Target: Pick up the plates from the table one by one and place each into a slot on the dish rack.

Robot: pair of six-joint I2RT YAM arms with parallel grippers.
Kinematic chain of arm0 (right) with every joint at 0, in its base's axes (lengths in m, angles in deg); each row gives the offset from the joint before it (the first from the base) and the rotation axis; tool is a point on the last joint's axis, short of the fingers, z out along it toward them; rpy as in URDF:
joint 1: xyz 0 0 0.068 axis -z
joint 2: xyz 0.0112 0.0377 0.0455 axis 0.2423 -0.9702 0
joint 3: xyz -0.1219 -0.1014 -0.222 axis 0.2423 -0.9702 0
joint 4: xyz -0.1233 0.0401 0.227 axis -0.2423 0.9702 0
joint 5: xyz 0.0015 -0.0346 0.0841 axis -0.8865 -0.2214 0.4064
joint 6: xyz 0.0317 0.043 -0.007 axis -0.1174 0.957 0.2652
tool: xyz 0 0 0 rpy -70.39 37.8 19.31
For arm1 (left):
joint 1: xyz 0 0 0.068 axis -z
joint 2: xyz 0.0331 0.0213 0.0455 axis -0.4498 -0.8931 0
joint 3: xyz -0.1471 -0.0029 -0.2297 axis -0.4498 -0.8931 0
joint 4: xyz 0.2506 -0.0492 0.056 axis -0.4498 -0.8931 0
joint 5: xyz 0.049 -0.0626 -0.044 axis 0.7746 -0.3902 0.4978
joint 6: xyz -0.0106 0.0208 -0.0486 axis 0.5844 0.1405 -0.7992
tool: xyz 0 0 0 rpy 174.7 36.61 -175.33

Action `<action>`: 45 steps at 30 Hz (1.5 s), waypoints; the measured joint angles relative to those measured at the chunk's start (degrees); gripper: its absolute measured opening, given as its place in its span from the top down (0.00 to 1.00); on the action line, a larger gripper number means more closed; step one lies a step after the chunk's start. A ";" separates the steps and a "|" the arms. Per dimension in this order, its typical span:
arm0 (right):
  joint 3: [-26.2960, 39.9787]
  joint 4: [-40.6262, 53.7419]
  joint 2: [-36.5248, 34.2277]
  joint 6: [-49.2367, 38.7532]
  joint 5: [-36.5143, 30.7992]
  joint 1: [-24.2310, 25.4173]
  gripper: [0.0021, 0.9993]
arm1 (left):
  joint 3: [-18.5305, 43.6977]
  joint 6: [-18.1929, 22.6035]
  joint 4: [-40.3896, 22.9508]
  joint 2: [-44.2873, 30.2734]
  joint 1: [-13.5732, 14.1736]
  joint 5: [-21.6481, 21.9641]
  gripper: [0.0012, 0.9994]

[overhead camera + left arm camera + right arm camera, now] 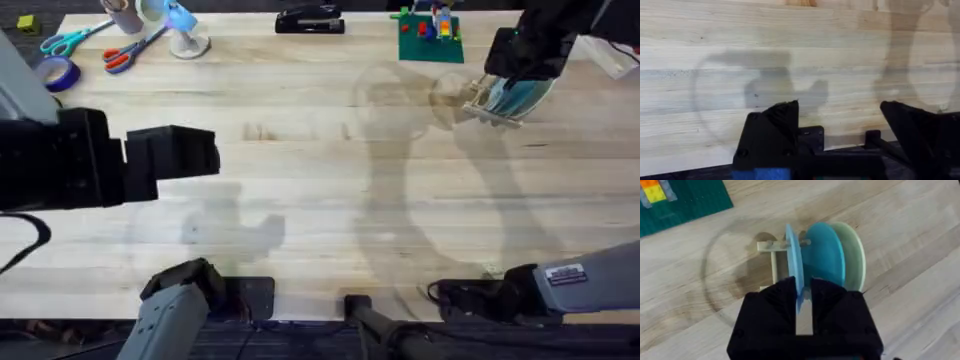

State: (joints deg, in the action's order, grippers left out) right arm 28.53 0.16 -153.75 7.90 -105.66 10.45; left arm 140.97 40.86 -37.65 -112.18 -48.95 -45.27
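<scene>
Three round plastic plates stand on edge in the small light wooden dish rack (771,260) at the far right of the light plank table (300,200): light blue (794,255), teal (824,252), pale green (855,255). I see my right gripper (804,300) pinching the light blue plate's rim. My left gripper (840,125) hovers spread over bare table, near the left.

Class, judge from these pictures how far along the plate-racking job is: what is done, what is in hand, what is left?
Done: a teal plate and a pale green one stand upright in the dish rack. In hand: the right gripper pinches the light blue plate on edge at the rack. Left: releasing it; no plates lie on the table.
</scene>
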 joint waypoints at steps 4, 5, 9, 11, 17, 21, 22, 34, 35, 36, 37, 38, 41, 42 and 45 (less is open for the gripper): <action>0.00 1.27 0.08 0.00 -0.02 0.01 0.82 | 0.00 0.00 0.01 0.00 0.00 0.02 0.01; 0.00 1.97 0.14 0.00 -0.02 0.02 0.82 | 0.00 0.00 0.00 0.00 0.00 0.02 0.01; 0.00 5.11 1.71 0.00 -0.85 0.00 0.82 | 0.00 0.00 0.00 0.00 0.00 0.00 0.01; 0.00 6.76 3.43 0.00 -1.90 0.00 0.81 | 0.00 0.00 0.00 -0.02 0.00 0.00 0.01; 0.00 12.30 11.30 -0.02 -4.42 0.00 0.71 | 0.00 0.00 0.01 0.00 0.00 0.00 0.01; 0.00 15.74 17.77 0.00 -5.20 -0.86 0.66 | 0.00 0.00 0.00 0.00 0.00 0.00 0.01; 0.00 16.16 19.59 -0.02 -5.30 -1.42 0.63 | 0.00 0.00 0.02 0.00 0.00 0.02 0.01; 0.00 27.59 40.60 0.32 -5.38 -15.34 0.37 | 0.00 0.00 0.02 0.00 0.00 0.00 0.01; 0.00 28.83 42.18 0.77 -5.38 -16.99 0.33 | 0.00 0.00 0.01 0.00 0.00 0.00 0.01; 0.00 29.81 43.57 1.25 -5.37 -18.43 0.30 | 0.00 0.00 0.02 0.00 0.00 0.02 0.01; 0.00 30.72 44.87 1.78 -5.35 -19.72 0.27 | 0.00 0.00 0.00 0.00 0.00 0.00 0.01; 0.00 31.75 46.21 2.52 -5.37 -21.06 0.24 | 0.00 0.00 0.00 0.00 0.00 0.00 0.01; 0.00 34.72 49.35 5.58 -5.38 -23.82 0.20 | 0.00 0.00 0.02 0.00 0.00 0.00 0.01; 0.00 35.66 50.20 6.77 -5.36 -24.41 0.19 | 0.00 0.00 0.00 0.00 0.00 0.01 0.01; 0.00 37.86 51.98 10.33 -5.38 -25.13 0.17 | 0.00 0.00 0.02 -0.01 0.00 0.00 0.01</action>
State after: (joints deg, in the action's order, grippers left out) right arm 28.53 38.02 -101.78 18.23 -111.03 -14.68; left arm 140.97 40.86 -37.63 -112.20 -48.95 -45.27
